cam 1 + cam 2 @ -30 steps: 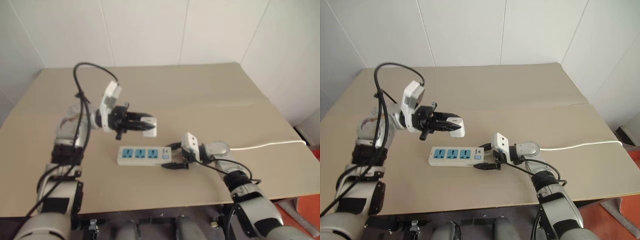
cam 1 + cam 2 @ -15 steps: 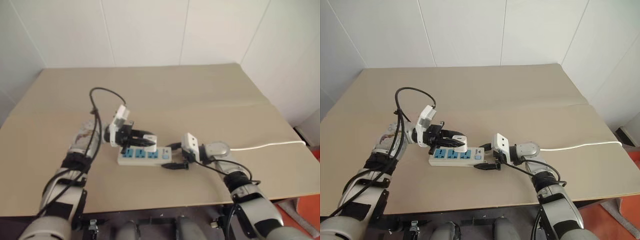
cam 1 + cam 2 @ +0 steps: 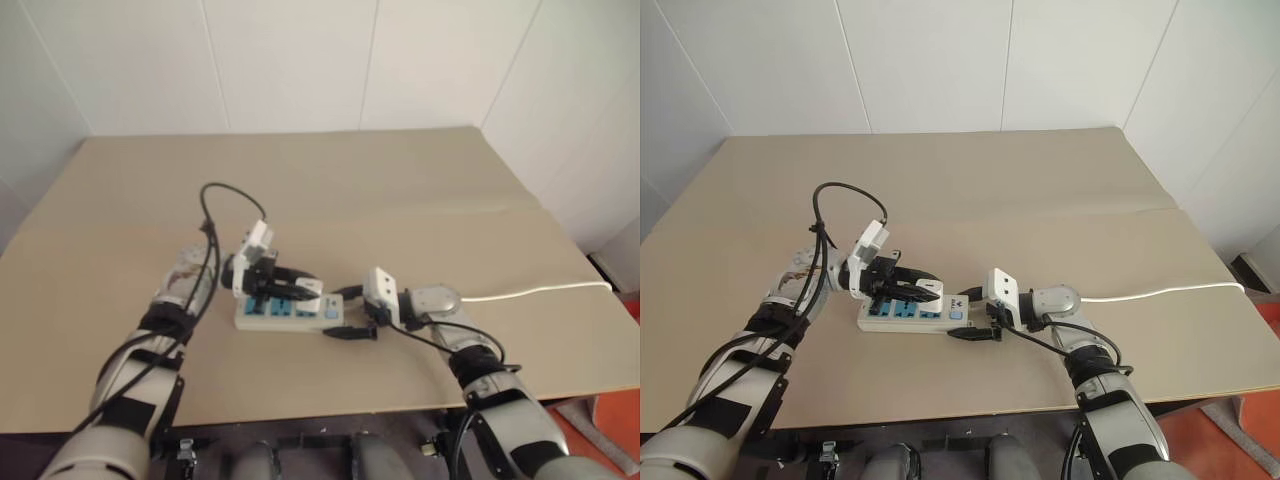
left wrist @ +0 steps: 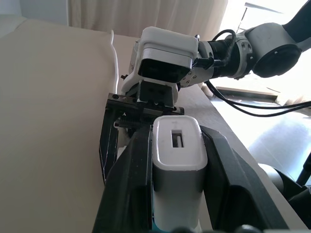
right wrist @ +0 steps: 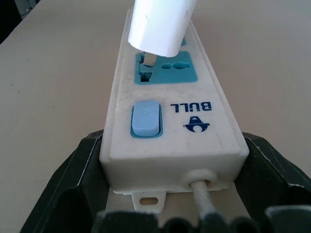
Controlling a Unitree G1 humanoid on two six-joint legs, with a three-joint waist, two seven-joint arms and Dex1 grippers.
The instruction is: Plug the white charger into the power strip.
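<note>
Left gripper (image 4: 176, 194) is clamped tight on the small white squarish charger block (image 4: 178, 167), so you've got one black finger (image 4: 127, 184) pressed against each side of it. From the head camera you can see that claw sitting low over the long white plastic power strip with blue socket faces (image 3: 902, 313), which lies flat on the tan tabletop (image 3: 1040, 190). In the right wrist view the charger (image 5: 160, 24) is tilted over the blue socket nearest the switch, and one metal prong (image 5: 149, 59) is poking down at a slot there; it's not seated, you can see a gap between the charger's body and the socket face.

Your right gripper (image 5: 170, 194) is pinching the cord end of the strip, with a black finger (image 5: 77, 174) snug against each long side, right by the small blue button (image 5: 146, 118) and the printed logo. The thin white cord (image 3: 540, 290) runs off from that end across the table toward its right edge. Both claws are facing each other, near together along the strip.
</note>
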